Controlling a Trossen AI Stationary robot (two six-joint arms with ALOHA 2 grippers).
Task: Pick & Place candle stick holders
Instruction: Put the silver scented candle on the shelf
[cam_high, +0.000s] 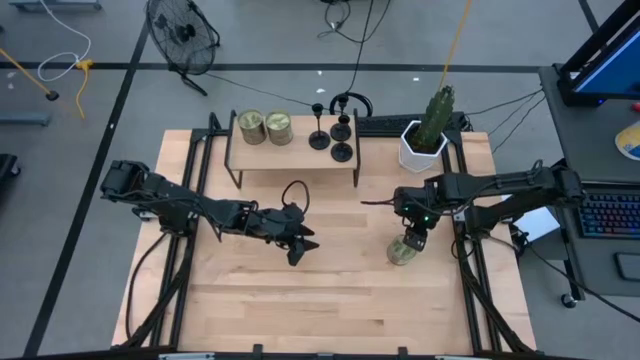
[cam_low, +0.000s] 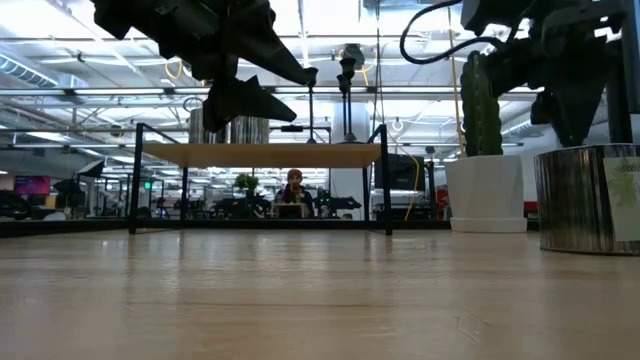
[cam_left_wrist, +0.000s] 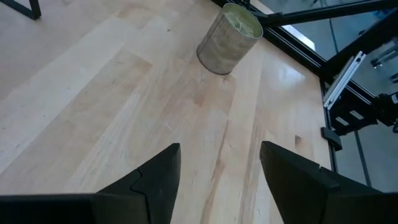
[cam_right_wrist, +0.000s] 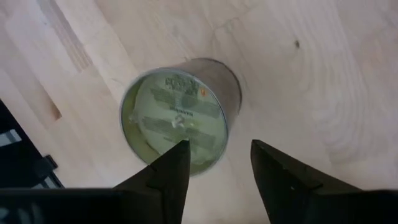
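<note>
Three candle stick holders (cam_high: 331, 130) and two jar candles (cam_high: 264, 127) stand on the shelf (cam_high: 294, 157), beyond both grippers. Left gripper (cam_high: 300, 243) hangs wide, empty. Right gripper (cam_high: 414, 240), parted, hovers over a third jar candle (cam_high: 402, 252) on the counter (cam_high: 330, 300).

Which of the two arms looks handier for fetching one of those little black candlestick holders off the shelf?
Probably the left. Its gripper hangs open and empty just in front of the shelf. The right gripper hovers open above a jar candle, off the shelf's right end. The candle stick holders stand between them.
</note>
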